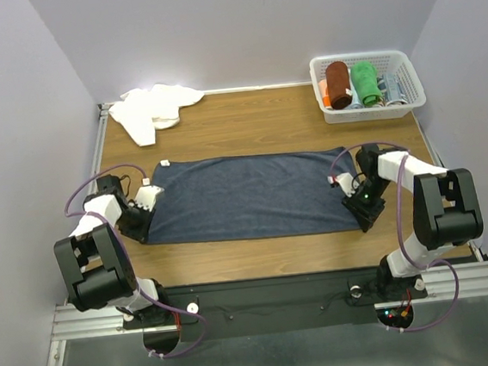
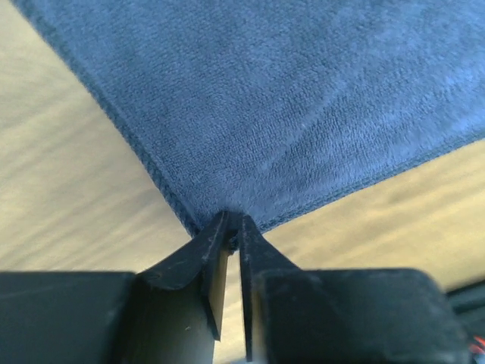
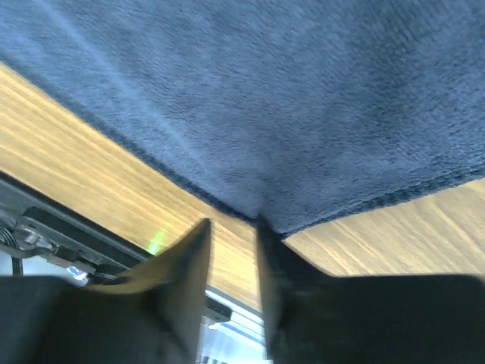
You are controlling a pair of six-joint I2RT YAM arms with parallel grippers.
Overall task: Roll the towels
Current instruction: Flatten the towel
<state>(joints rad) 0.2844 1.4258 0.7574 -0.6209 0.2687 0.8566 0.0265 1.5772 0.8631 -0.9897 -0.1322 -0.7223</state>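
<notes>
The dark slate blue-grey towel (image 1: 245,196) lies spread flat across the middle of the wooden table. My left gripper (image 1: 142,227) is at its near-left corner. In the left wrist view the left gripper (image 2: 235,220) is shut on that corner of the dark towel (image 2: 303,106). At the near-right corner is my right gripper (image 1: 361,217). In the right wrist view this gripper (image 3: 233,224) stands open, with bare table showing between the fingers and the towel's (image 3: 265,98) corner just at the right fingertip. The white towel (image 1: 152,110) lies crumpled at the back left.
A white basket (image 1: 371,112) at the back right holds a rolled rust-brown towel (image 1: 337,84), a rolled green towel (image 1: 366,83) and other items. Walls close in the table on three sides. A metal rail runs along the near edge.
</notes>
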